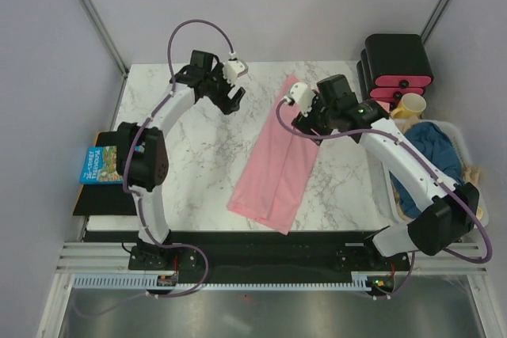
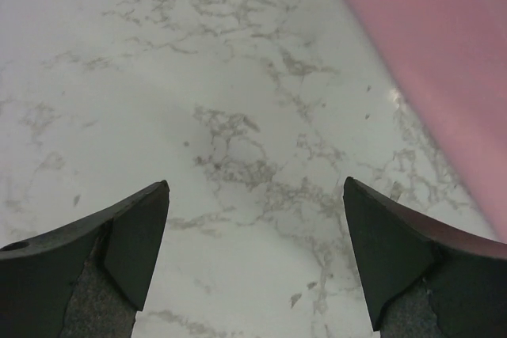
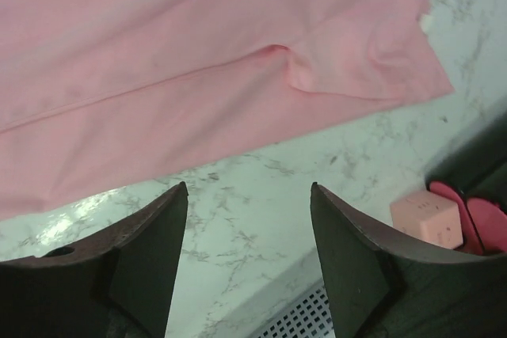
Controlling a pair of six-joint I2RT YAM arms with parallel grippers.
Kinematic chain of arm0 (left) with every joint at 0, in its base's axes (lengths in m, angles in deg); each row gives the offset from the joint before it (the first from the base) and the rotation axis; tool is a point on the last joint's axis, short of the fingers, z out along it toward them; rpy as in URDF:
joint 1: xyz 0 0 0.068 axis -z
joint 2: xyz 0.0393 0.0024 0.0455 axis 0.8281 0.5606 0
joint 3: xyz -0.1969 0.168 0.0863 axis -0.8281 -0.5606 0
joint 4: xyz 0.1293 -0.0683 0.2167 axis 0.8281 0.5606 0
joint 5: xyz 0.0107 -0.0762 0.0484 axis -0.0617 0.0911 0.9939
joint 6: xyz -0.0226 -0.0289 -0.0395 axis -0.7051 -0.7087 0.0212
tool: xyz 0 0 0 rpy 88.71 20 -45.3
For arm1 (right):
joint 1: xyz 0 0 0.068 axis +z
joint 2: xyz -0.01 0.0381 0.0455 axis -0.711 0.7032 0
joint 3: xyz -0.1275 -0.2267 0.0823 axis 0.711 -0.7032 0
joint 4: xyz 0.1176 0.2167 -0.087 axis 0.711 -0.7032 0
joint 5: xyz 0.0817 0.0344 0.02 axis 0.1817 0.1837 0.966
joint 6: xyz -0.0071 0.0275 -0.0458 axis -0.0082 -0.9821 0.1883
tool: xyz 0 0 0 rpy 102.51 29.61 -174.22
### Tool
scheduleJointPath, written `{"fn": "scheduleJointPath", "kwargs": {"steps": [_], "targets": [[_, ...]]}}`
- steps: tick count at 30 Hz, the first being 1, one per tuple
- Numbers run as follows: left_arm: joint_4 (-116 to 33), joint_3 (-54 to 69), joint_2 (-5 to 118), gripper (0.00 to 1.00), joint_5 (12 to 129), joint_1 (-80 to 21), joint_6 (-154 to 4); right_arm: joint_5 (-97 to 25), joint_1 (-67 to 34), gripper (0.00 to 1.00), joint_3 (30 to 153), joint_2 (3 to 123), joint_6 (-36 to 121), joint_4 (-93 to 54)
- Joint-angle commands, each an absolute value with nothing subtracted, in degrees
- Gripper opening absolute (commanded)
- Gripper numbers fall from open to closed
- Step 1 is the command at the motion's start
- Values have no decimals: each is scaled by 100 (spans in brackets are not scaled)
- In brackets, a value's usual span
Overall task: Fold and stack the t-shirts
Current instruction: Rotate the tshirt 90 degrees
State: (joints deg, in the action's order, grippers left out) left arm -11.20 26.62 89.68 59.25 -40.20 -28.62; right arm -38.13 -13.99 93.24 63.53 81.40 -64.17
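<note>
Overhead: the pink t-shirt point(image 1: 277, 165), folded into a long strip, lies mid-table; the teal t-shirt point(image 1: 432, 146) sits in the right basket point(image 1: 465, 138). Left wrist: the left gripper point(image 2: 255, 263) gapes empty beside the strip. Right wrist: the right gripper point(image 3: 249, 251) is parted and empty. Next, probably, grip one end for a crosswise fold.

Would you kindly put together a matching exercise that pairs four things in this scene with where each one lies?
Things:
1. pink t-shirt
2. teal-blue t-shirt
3. blue book
4. yellow cup

Places:
A. in the white basket
B. left of the table
C. stretched out long on the table
D. next to the black boxes

Pairs: 1-C, 2-A, 3-B, 4-D.
</note>
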Motion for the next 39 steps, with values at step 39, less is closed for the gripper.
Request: {"fn": "scheduleJointPath", "kwargs": {"steps": [39], "targets": [[-294,7354,13447,84,3239,-3428,-6090,-4146,-2572,68,11720,7298,8062,-6510]]}}
